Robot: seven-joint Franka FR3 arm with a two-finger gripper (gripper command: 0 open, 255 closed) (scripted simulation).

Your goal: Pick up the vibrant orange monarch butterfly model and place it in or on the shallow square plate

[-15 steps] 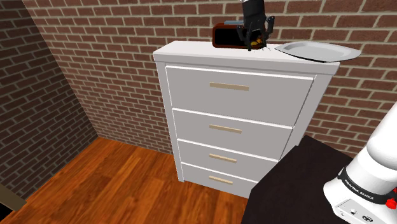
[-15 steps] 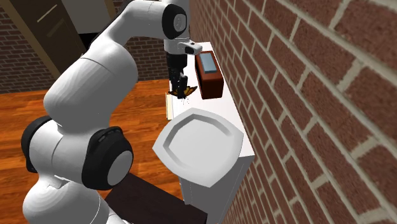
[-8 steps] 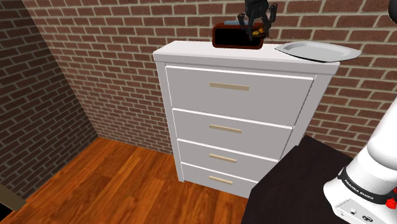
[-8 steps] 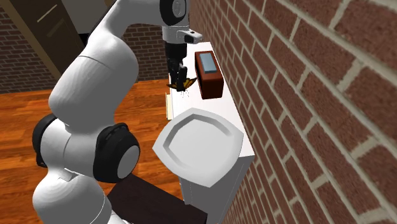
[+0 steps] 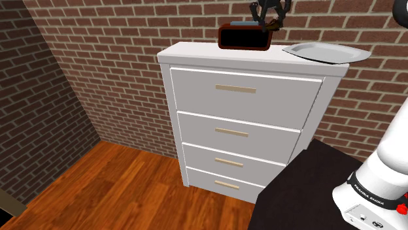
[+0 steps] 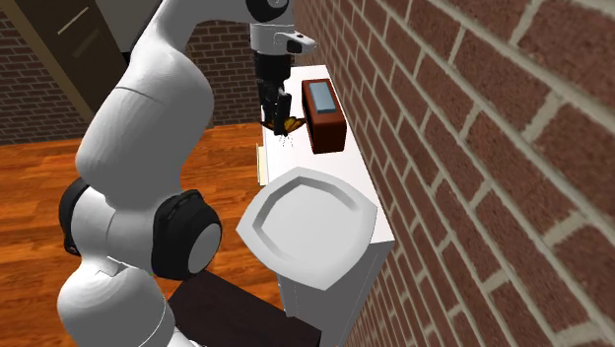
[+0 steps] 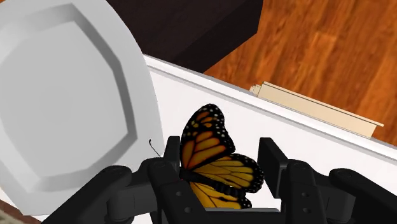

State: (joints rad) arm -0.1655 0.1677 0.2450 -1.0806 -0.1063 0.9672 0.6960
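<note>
Butterfly [image 7: 210, 147], orange and black with wings spread flat, is clamped between the black fingers of the tool [image 7: 219, 156]. It hangs above the white dresser [image 5: 248, 98] at the shoulder view's upper centre, beside a brown box [image 5: 244, 38] and left of the grey plate [image 5: 323, 52]. The arm's base [image 5: 369, 191] reads "FRANKA EMIKA".

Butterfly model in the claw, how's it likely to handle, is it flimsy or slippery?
Probably very light: the butterfly model is thin wings and little body. Likely fragile, since the claw grips across flat wings, with a fine antenna sticking out. It may pivot in the grip, and could tip onto a wing on the plate.
</note>
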